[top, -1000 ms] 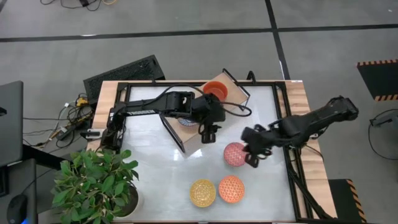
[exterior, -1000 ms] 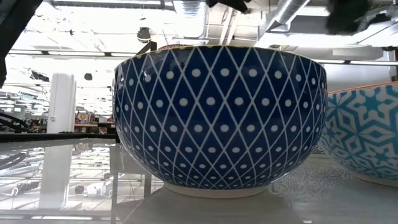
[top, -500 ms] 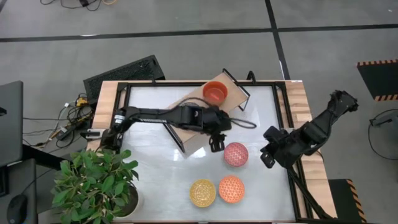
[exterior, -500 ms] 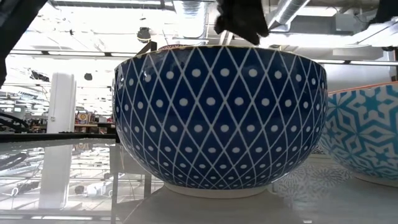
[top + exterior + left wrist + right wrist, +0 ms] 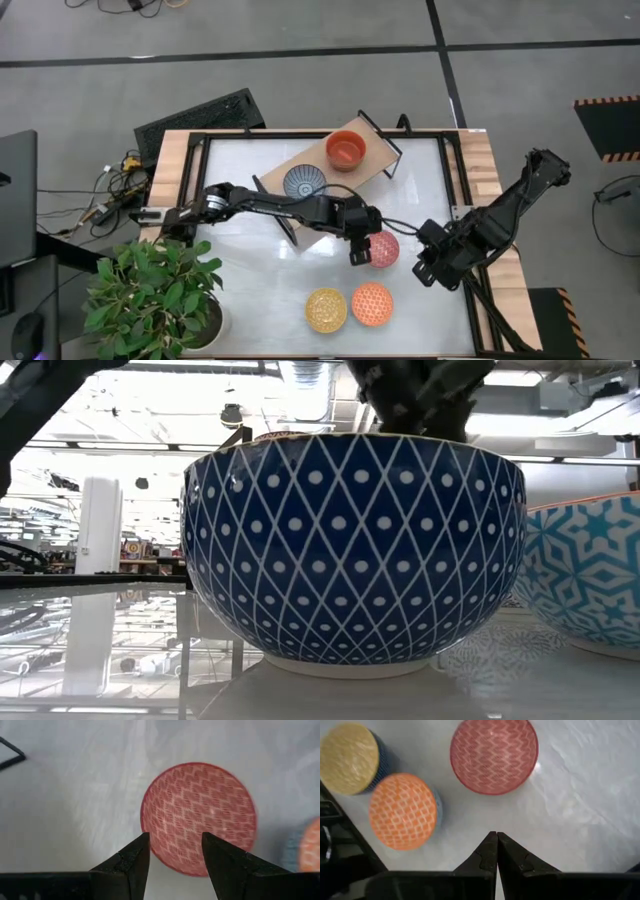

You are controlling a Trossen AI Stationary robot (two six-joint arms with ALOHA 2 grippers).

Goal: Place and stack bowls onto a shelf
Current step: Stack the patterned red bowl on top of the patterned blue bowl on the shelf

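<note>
Altogether five bowls showed: a red-orange bowl [image 5: 346,149] and a blue-white bowl [image 5: 304,182] on the shelf [image 5: 375,137], plus pink bowl [image 5: 380,248], yellow bowl [image 5: 326,309] and orange bowl [image 5: 372,303] on the tabletop. Left gripper [image 5: 358,250] hung spread beside the pink one; right gripper [image 5: 426,270], pressed together, waited nearby.

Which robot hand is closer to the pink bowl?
The left. The left gripper hangs open right at the pink bowl, fingers over its rim. The right gripper waits shut, off to the bowl's other side.
</note>
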